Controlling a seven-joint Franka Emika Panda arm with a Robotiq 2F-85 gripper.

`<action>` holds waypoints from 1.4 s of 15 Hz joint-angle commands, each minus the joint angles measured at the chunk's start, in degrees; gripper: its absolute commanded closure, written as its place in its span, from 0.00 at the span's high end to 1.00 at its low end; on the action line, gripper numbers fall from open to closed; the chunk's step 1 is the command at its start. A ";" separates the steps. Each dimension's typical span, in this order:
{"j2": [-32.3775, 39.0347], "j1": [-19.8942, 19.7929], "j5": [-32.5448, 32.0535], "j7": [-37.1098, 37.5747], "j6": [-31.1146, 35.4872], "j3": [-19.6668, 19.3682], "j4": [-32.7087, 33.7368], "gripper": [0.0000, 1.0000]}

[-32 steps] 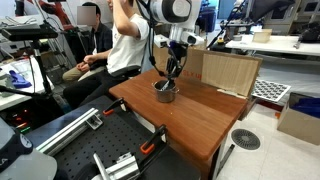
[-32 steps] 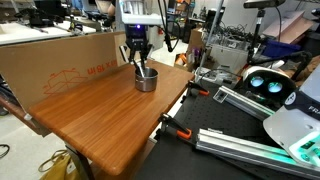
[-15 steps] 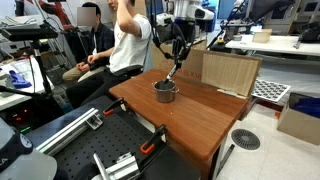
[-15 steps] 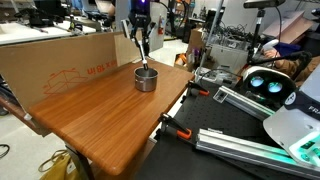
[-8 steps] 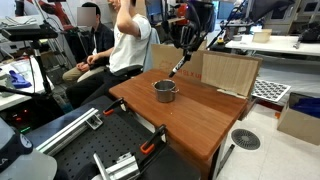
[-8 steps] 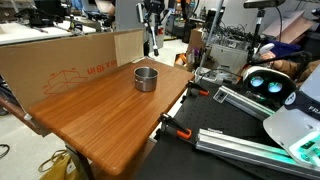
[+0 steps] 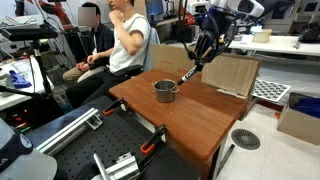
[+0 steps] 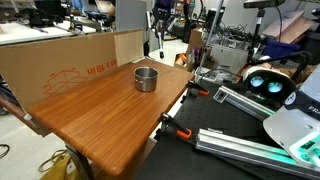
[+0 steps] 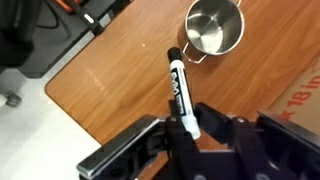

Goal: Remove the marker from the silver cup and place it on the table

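My gripper (image 7: 203, 55) is shut on the marker (image 7: 190, 74), a white, black-capped stick that hangs slanted below the fingers, high above the reddish-brown table (image 7: 215, 115). In the wrist view the marker (image 9: 179, 90) sticks out from between the fingers (image 9: 187, 128) over the table (image 9: 120, 80). The silver cup (image 7: 164, 91) stands empty on the table, apart from the gripper. It shows in the other exterior view (image 8: 146, 78) and at the top of the wrist view (image 9: 215, 27). In that exterior view the gripper (image 8: 159, 30) is up behind the cup.
A pale plywood board (image 7: 225, 72) stands along the table's far edge; it also shows in an exterior view (image 8: 60, 60). A seated person (image 7: 122, 40) is behind the table. Black and orange clamps (image 8: 180, 128) grip the edge of the black board by the table. Metal rails and equipment (image 7: 90, 140) lie beside it.
My gripper has lifted the marker out of the silver cup and carried it up and sideways away from the cup. The cup has stayed in place.
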 commanded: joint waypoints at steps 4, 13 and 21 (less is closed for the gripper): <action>11.52 -1.73 2.63 -0.09 -2.60 -0.01 10.79 0.06; 24.19 -0.82 0.41 5.43 -0.90 -1.03 21.93 0.06; 31.93 0.26 -3.13 10.80 1.09 -3.80 30.57 0.06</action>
